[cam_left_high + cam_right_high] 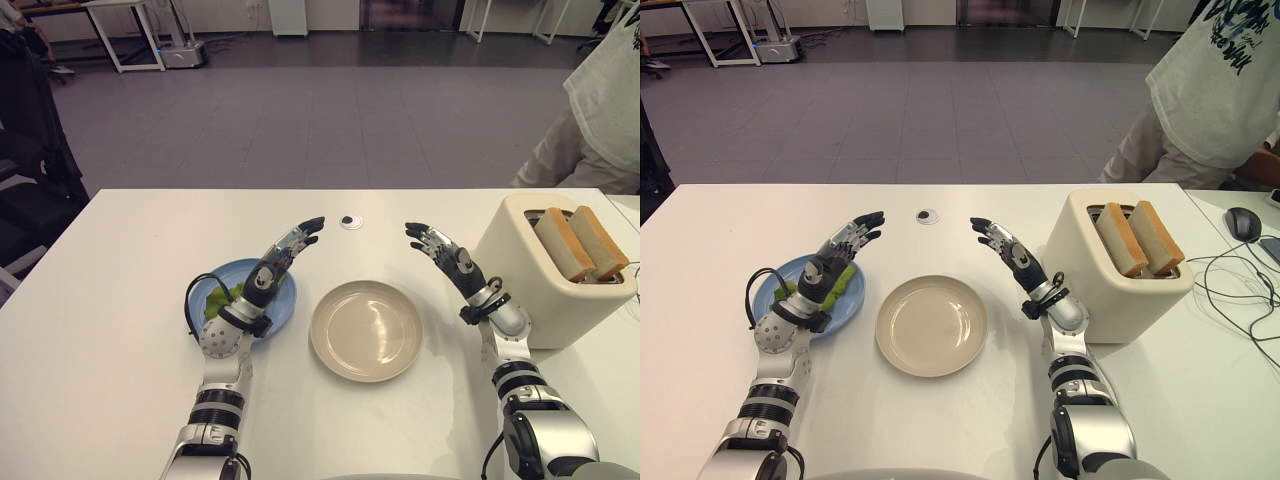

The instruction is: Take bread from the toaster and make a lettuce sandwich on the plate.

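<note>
Hovering L hand (268,272) spread over lettuce (218,300) | R hand (448,257) spread nr toaster (520,285), 2 slices (563,243) | R-eye view: mouse (1241,222)

White table (120,330) bears blue plate (843,306) left; beige plate (931,325) centre; toaster (1090,290) right; small disc (928,215) beyond

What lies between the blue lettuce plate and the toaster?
The empty beige plate, then the right hand raised beside the toaster; clear in the left eye view.
</note>
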`<state>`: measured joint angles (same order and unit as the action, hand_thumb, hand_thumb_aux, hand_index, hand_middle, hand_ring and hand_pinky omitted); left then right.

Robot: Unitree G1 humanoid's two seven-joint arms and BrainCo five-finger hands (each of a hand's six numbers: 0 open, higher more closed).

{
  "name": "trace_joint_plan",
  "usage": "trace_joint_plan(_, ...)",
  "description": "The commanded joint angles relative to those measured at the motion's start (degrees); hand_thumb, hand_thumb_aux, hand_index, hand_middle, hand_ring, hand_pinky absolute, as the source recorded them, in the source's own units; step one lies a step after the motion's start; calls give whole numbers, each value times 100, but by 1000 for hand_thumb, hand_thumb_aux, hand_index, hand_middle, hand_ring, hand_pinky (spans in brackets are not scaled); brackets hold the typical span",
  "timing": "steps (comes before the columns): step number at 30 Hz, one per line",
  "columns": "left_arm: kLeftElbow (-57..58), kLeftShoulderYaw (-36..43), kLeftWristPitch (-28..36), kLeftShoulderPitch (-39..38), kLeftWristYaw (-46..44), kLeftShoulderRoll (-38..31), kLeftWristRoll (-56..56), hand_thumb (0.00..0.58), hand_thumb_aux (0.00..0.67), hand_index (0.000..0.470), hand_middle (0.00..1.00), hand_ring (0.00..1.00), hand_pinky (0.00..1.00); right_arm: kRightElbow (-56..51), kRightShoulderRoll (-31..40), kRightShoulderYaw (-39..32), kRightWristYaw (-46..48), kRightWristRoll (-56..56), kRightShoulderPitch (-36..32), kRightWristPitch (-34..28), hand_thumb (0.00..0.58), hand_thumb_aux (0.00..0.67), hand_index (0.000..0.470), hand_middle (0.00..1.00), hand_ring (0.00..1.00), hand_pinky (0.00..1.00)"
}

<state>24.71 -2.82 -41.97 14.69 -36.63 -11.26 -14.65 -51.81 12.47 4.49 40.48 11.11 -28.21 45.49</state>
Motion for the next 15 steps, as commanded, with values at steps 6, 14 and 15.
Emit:
trace_joint_plan(6,11,35,56,-26,42,-21,67,0,0,0,0,0,0,-48,62,-28,-2,-111,-80,-24,0,0,0,0,0,0)
trace_joint_plan(14,-30,63,58,-51,71,-3,113,0,0,0,0,0,0,946,220,-627,118,-737,466,441,0,0,0,0,0,0)
trace_joint_plan(15,-27,79,60,-48,76,8,127,0,0,0,0,0,0,1633,307,-707,204,-614,690,393,0,0,0,0,0,0)
